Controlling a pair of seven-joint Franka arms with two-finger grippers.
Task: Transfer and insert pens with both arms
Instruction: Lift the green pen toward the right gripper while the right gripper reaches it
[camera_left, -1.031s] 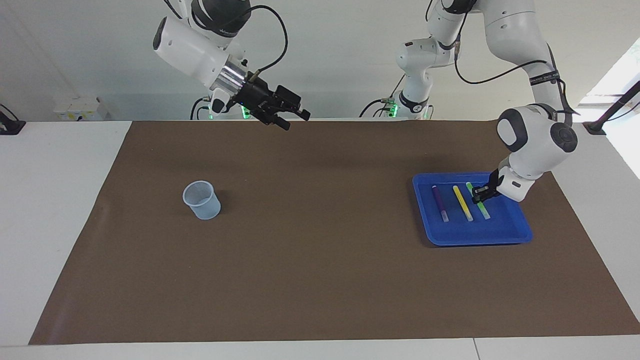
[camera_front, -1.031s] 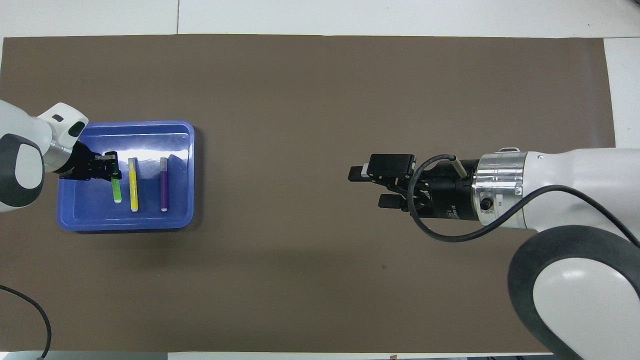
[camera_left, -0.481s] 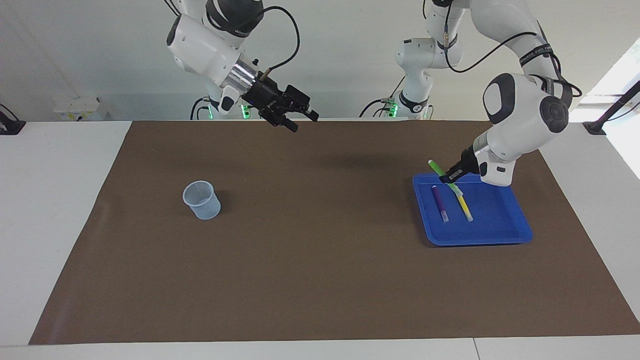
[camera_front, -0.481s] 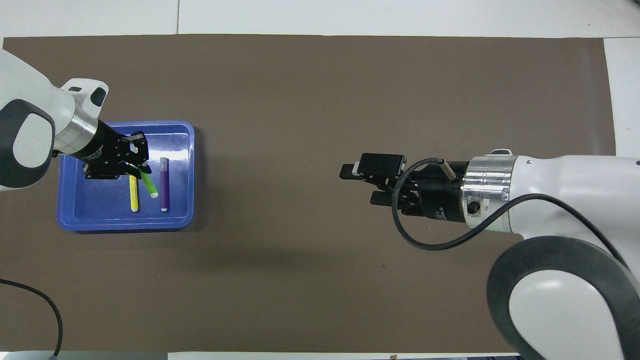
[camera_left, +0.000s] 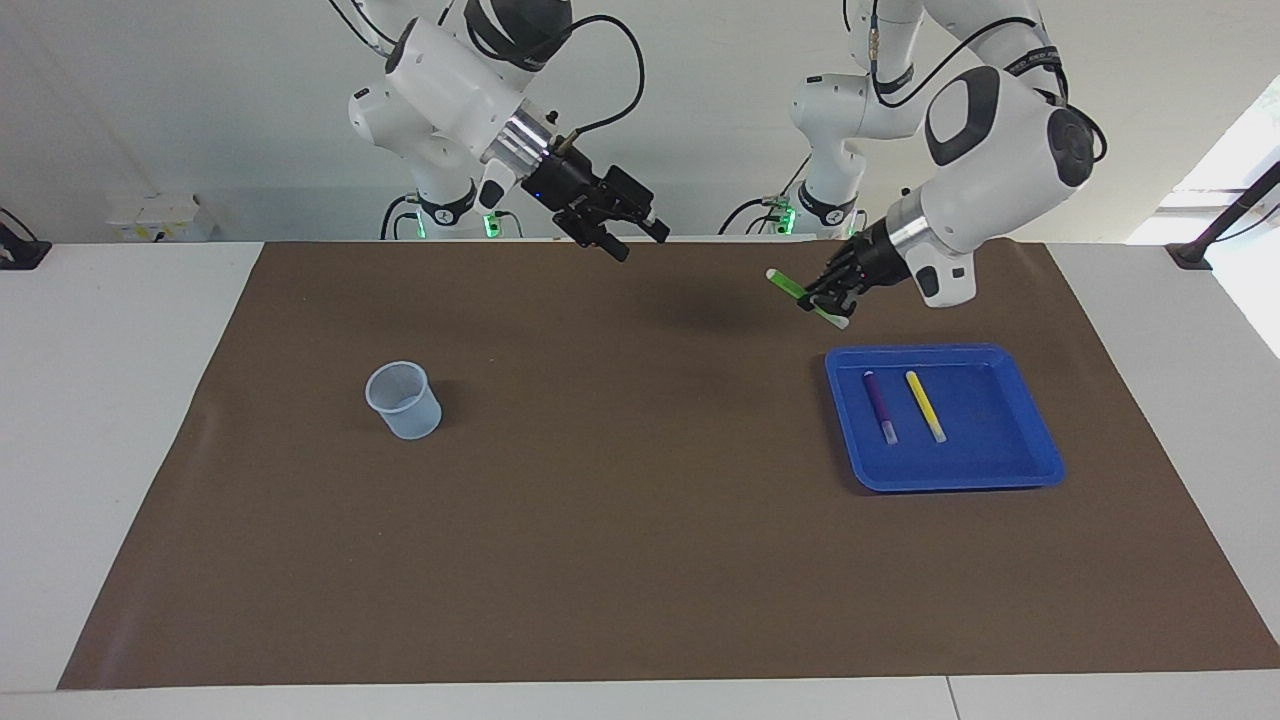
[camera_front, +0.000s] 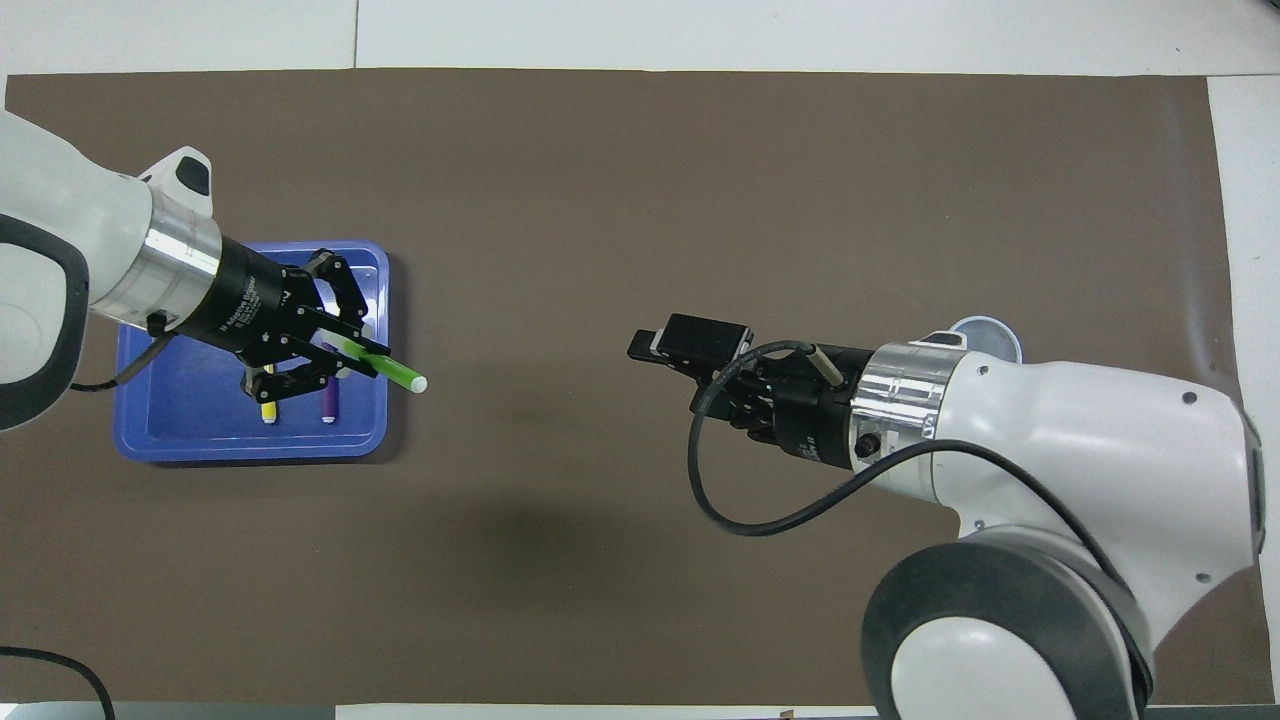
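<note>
My left gripper (camera_left: 822, 297) hangs in the air over the brown mat by the rim of the blue tray (camera_left: 1000, 472), shut on the green pen (camera_left: 790, 286). The green pen (camera_front: 392, 369) is tilted, and its pale end points toward the table's middle. A purple pen (camera_left: 880, 405) and a yellow pen (camera_left: 925, 405) lie side by side in the tray. In the overhead view my left gripper (camera_front: 345, 345) covers most of both. My right gripper (camera_left: 638, 243) is raised over the mat's middle, open and holding nothing, pointing toward the left arm.
A pale translucent cup (camera_left: 403, 400) stands on the mat toward the right arm's end; in the overhead view the right arm hides most of the cup (camera_front: 992, 333). My two white arms (camera_left: 830, 190) with green-lit bases stand at the robots' edge of the table.
My left gripper lifted the green pen out of the tray and carried it up and toward the table's middle. My right gripper moved toward the left arm, staying open.
</note>
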